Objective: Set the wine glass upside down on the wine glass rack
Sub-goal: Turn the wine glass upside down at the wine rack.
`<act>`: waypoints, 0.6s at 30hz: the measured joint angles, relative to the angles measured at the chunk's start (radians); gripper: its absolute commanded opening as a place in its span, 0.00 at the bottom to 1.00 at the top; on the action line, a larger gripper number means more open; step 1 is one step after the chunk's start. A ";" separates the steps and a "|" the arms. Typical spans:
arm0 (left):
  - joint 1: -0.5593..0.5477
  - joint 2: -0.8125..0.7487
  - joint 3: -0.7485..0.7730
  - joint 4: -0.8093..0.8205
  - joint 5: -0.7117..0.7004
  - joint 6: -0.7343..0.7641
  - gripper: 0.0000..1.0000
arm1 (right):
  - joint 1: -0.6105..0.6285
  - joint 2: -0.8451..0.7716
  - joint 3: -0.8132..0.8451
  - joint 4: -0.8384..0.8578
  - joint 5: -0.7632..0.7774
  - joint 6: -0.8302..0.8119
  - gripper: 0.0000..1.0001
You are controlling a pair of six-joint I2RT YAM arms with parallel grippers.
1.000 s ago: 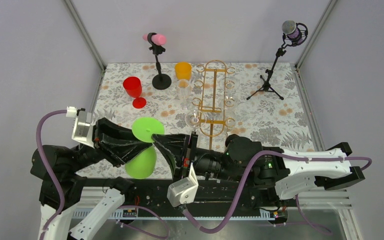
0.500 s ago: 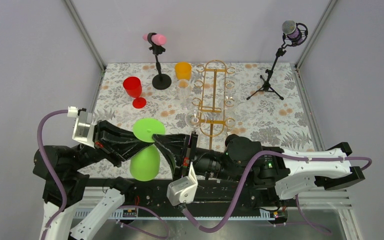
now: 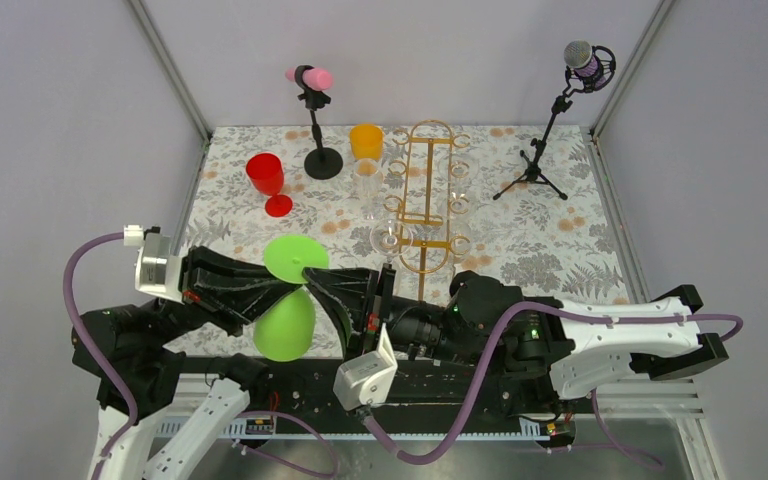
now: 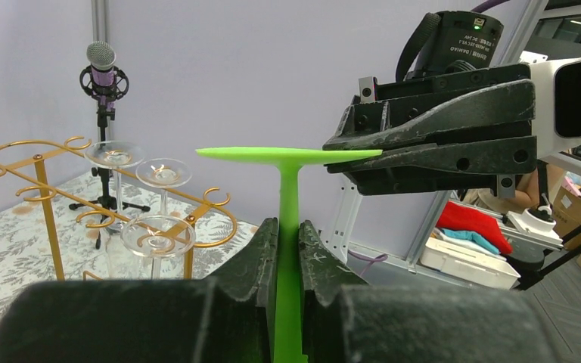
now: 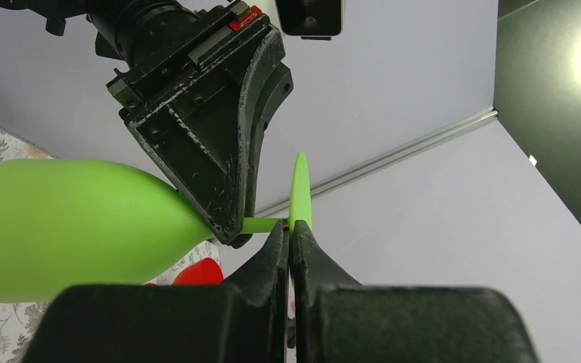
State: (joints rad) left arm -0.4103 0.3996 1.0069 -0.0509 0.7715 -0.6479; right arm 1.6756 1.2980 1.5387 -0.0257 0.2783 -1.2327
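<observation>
While the left gripper (image 4: pixel 288 240) clamps narrowly on the stem of the green wine glass (image 3: pixel 285 325), the glass hangs upside down over the near left part of the floral table (image 3: pixel 560 250), with its flat foot uppermost and its bowl below. Just to the right, the right gripper (image 5: pixel 290 236) is pinched tight on the foot's rim. Whether the bowl touches anything underneath is hard to tell. Along the far side stand a red wine glass (image 3: pixel 265 175), an orange glass (image 3: pixel 366 140), then the gold wine glass rack (image 3: pixel 426 215), well apart from the green glass, with clear glasses (image 4: pixel 159 234) apparently hung in its ring hooks.
</observation>
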 measured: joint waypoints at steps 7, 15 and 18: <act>0.000 0.000 -0.003 0.023 -0.003 -0.008 0.00 | 0.000 -0.001 -0.010 0.048 0.000 0.003 0.55; 0.000 0.001 -0.021 0.024 0.003 -0.007 0.00 | 0.000 -0.019 -0.035 0.111 -0.008 0.003 0.64; 0.000 0.001 -0.021 0.022 0.000 0.002 0.00 | 0.000 -0.048 -0.061 0.107 -0.023 0.020 0.66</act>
State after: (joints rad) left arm -0.4103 0.4004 0.9855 -0.0292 0.7712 -0.6460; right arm 1.6760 1.2495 1.4780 0.0811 0.2558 -1.2129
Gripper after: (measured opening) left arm 0.102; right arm 0.643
